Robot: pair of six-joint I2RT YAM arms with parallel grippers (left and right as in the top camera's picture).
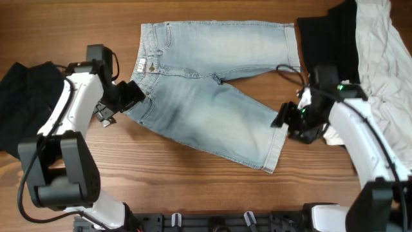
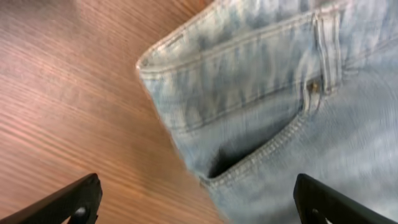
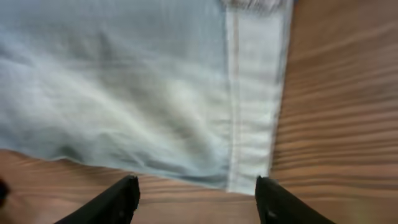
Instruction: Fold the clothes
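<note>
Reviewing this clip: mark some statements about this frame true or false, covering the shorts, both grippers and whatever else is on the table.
1. The denim shorts lie spread out, with no fold made. True.
2. The left gripper is shut on the waistband. False: its fingers stand wide apart near the waistband corner, holding nothing.
3. The right gripper is open near the hem of one leg. True.
4. The shorts are the only garment in view. False: a black garment lies at the left edge, and a second black garment and a pale garment lie at the right.
</note>
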